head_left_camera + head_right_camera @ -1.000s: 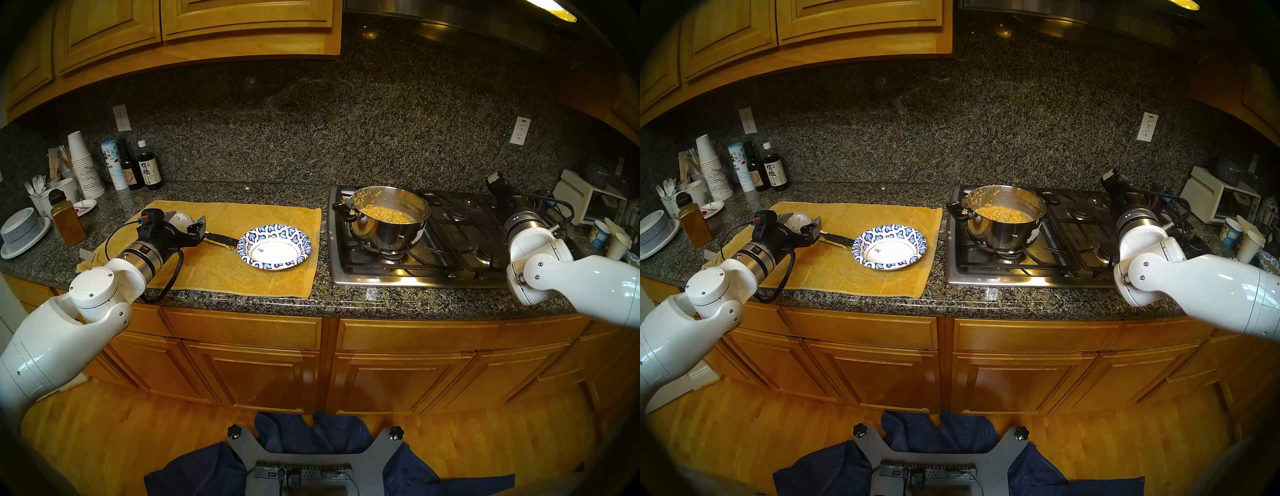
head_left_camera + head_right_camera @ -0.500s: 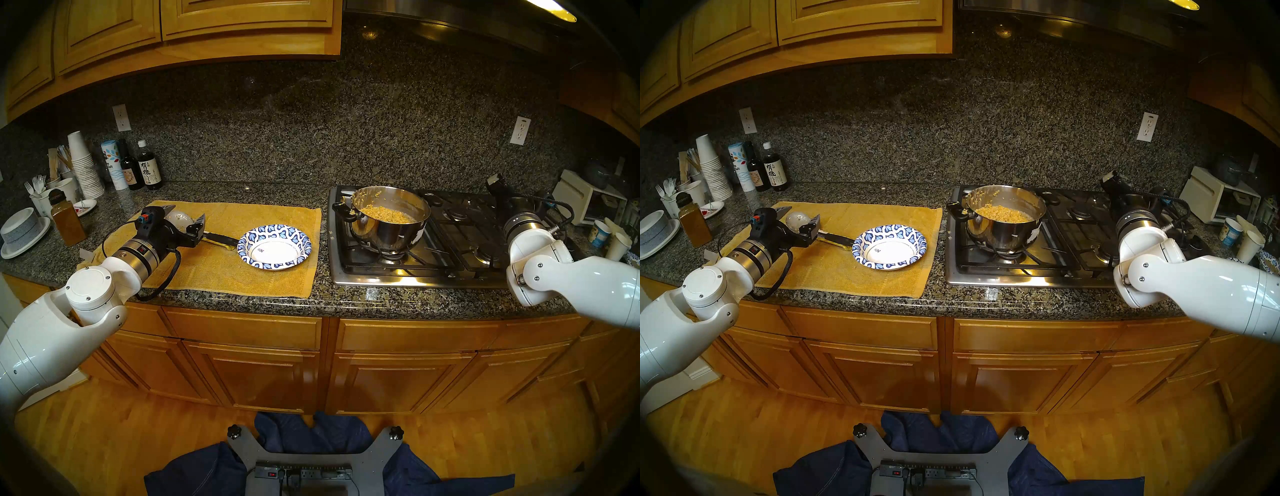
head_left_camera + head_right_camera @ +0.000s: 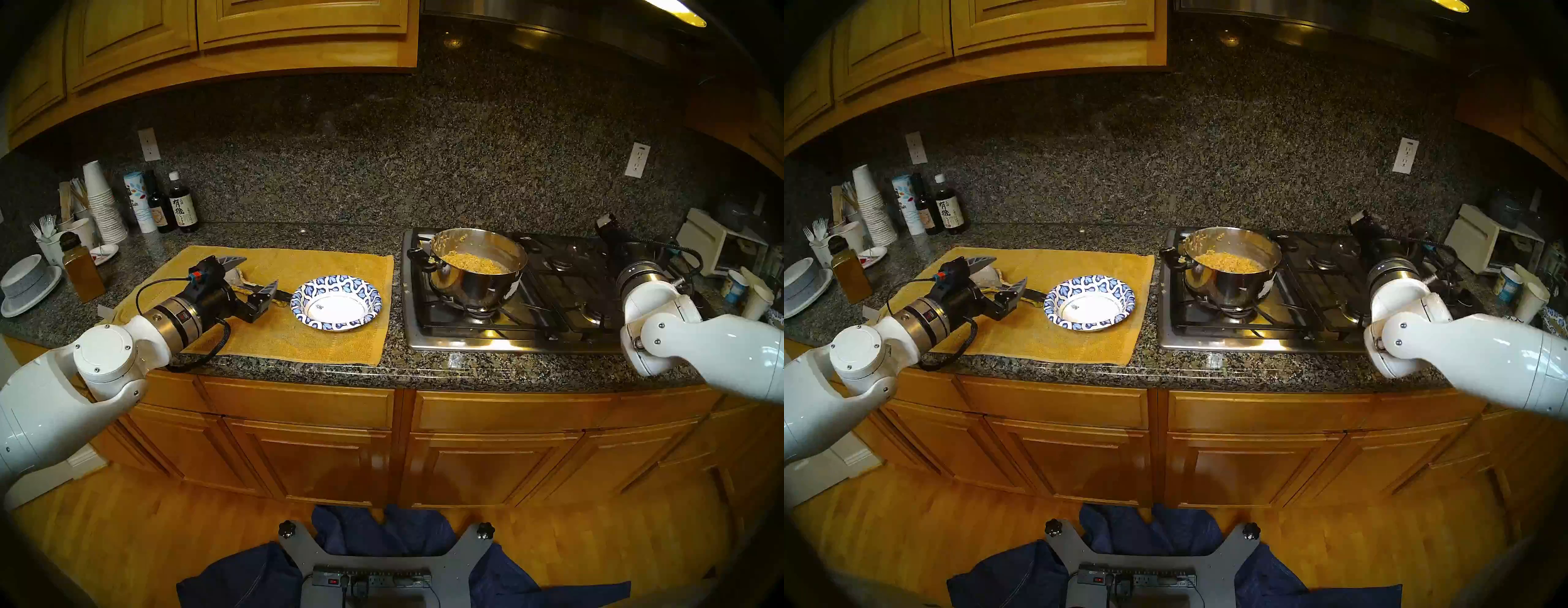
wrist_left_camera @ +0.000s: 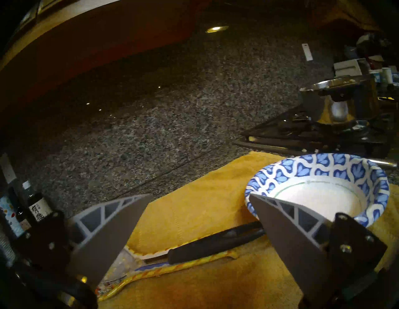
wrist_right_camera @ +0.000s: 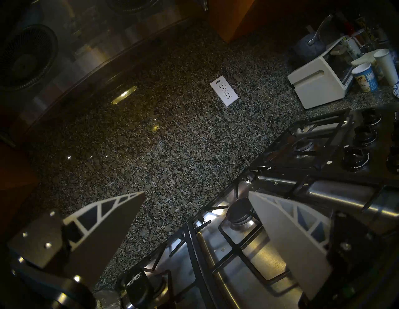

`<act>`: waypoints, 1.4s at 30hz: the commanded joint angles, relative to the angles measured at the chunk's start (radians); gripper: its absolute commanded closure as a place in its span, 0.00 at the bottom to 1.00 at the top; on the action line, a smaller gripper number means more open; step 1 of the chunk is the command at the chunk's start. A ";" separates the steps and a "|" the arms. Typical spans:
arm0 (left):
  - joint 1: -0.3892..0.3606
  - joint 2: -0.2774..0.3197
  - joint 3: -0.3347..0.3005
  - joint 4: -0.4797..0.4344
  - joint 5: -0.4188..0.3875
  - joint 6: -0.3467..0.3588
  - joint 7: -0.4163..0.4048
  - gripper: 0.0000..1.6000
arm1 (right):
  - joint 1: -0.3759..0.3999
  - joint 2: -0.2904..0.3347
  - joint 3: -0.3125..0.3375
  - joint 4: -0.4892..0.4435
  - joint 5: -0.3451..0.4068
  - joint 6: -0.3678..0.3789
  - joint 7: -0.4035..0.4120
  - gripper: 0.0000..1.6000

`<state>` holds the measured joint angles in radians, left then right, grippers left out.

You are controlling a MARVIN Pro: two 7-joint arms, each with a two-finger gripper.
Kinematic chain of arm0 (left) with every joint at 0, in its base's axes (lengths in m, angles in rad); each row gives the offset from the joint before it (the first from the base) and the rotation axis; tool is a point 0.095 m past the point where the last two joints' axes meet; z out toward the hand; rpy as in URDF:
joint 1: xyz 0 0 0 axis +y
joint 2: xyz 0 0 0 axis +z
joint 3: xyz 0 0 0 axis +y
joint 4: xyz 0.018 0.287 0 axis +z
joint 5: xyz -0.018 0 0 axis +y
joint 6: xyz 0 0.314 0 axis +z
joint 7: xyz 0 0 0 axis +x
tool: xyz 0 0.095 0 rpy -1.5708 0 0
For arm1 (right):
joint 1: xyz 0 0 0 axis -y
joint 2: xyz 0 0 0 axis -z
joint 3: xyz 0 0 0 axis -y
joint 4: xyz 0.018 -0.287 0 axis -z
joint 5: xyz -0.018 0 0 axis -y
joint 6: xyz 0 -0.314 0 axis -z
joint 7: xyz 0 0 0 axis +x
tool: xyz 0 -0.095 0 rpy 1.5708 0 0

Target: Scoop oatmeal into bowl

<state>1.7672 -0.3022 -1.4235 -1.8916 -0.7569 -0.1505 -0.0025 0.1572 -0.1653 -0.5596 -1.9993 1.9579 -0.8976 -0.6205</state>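
The lumpy yellow-tan oatmeal (image 3: 470, 262) sits in the shiny steel pot (image 3: 475, 276) on the black stove (image 3: 551, 297). The round paper bowl with a blue-and-white swirly rim (image 3: 336, 302) sits on the yellow towel (image 3: 297, 339) on the speckled stone table (image 3: 339, 373). The left gripper (image 3: 251, 278) is wide apart, holding nothing, above a black-handled spoon (image 4: 216, 243) just beside the bowl. The right gripper (image 5: 196, 215) hangs over the stove, fingers apart.
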 commanded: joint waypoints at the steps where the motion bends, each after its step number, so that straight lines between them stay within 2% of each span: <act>1: -0.030 0.043 -0.012 -0.006 0.049 -0.026 -0.040 0.00 | 0.029 -0.002 0.026 0.001 -0.011 -0.004 0.006 0.00; 5: -0.033 0.071 -0.007 0.005 0.116 -0.049 -0.083 0.00 | 0.029 -0.002 0.026 0.001 -0.011 -0.004 0.006 0.00; 10: -0.035 0.088 -0.013 0.016 0.195 -0.068 -0.083 0.00 | 0.029 -0.002 0.026 0.001 -0.010 -0.004 0.006 0.00; 19: -0.053 0.115 -0.026 0.046 0.276 -0.091 -0.111 0.00 | 0.030 -0.002 0.025 0.001 -0.010 -0.004 0.006 0.00; 26: -0.089 0.099 -0.015 0.084 0.313 -0.114 -0.157 0.00 | 0.030 -0.002 0.025 0.001 -0.010 -0.004 0.006 0.00; 33: -0.144 0.063 0.024 0.089 0.386 -0.118 -0.211 0.00 | 0.030 -0.002 0.025 0.001 -0.010 -0.004 0.006 0.00; 42: -0.220 -0.003 0.059 0.100 0.512 -0.088 -0.247 0.00 | 0.030 -0.003 0.025 0.001 -0.009 -0.004 0.007 0.00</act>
<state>1.6477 -0.2579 -1.3623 -1.7933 -0.3065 -0.2489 -0.2454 0.1575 -0.1654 -0.5613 -1.9992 1.9598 -0.8977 -0.6204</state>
